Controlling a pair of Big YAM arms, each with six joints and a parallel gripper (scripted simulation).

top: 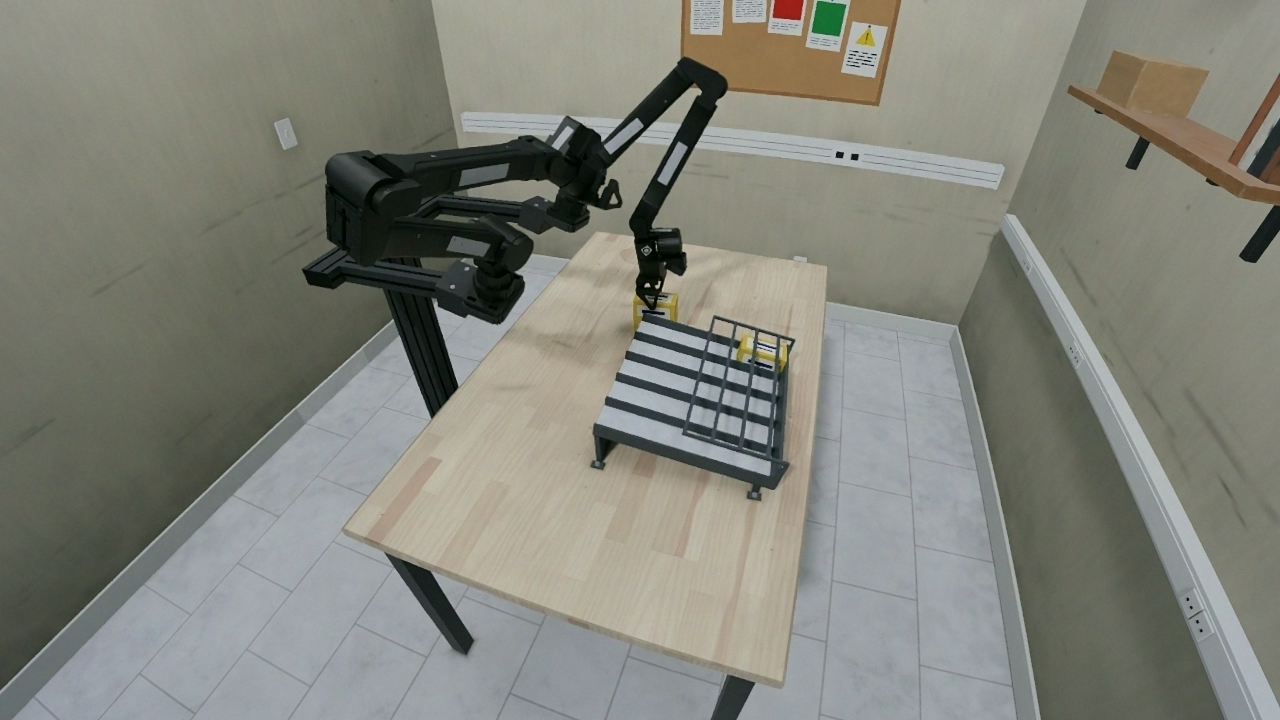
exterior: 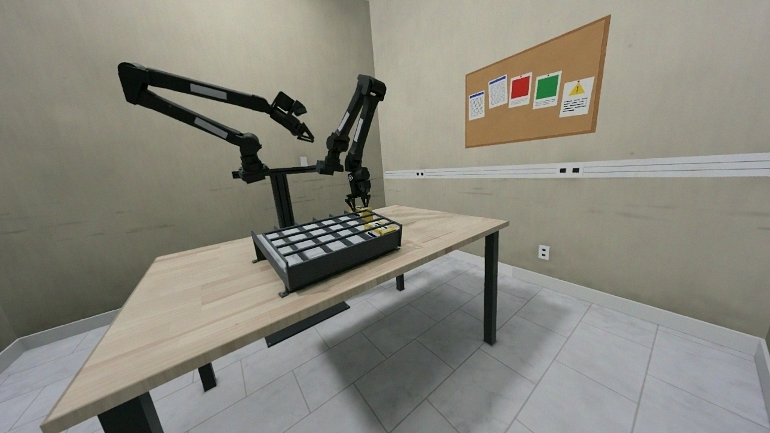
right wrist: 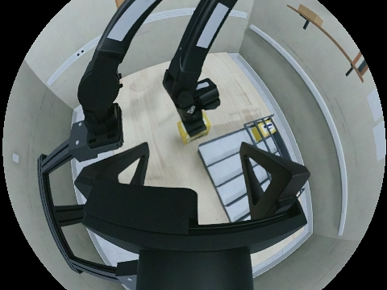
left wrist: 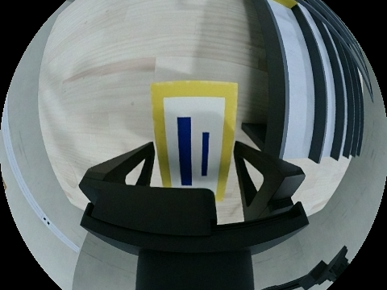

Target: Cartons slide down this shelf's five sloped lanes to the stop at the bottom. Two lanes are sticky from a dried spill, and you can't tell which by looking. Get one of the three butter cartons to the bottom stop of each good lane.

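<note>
The left gripper (top: 652, 300) (exterior: 358, 206) (left wrist: 193, 146) has its fingers apart around a butter carton (top: 664, 307) (left wrist: 195, 137) (right wrist: 185, 133) beside the shelf (top: 684, 450) (exterior: 333, 267) (left wrist: 277, 80) (right wrist: 214, 183). The right gripper (top: 615, 195) (exterior: 311, 139) (right wrist: 194, 147) hangs with fingers apart.

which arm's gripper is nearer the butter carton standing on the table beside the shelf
Left. The left gripper is right over the carton, fingers either side; the right gripper hangs well away, high up.

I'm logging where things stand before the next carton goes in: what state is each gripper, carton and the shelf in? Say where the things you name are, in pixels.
Left gripper (top: 651, 302) (exterior: 358, 206) (left wrist: 194, 146): open, around the near carton.
Right gripper (right wrist: 194, 147): open, holding nothing.
Near carton (left wrist: 193, 141): on the table beside the shelf.
Lane carton (top: 762, 351) (right wrist: 270, 127): at the low end of an end lane.
Shelf (top: 684, 449) (exterior: 341, 265): standing on the table, sloped.
</note>
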